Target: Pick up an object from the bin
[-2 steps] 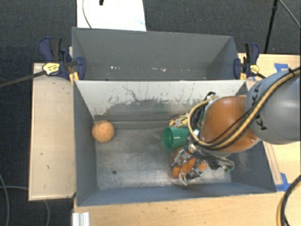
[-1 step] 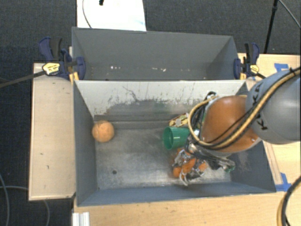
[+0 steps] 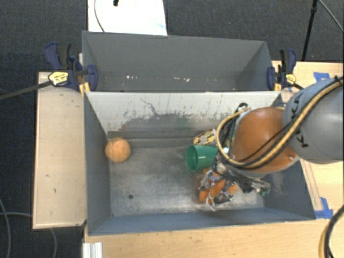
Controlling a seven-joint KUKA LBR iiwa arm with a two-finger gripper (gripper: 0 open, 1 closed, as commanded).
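My gripper (image 3: 237,181) is low in the right half of the bin, just above the floor and largely hidden under the arm's wrist. Right beside it on the left lies a small cluster of orange and white things (image 3: 213,191), touching or nearly touching it. A green cup (image 3: 200,157) lies on its side just up and left of the gripper. Behind the cup sits a small crumpled piece with a yellow and white pattern (image 3: 205,138).
An orange ball (image 3: 117,150) rests alone at the bin's far left, near the back wall. The arm with its orange cover and cables reaches in from the right and hides the bin's right part.
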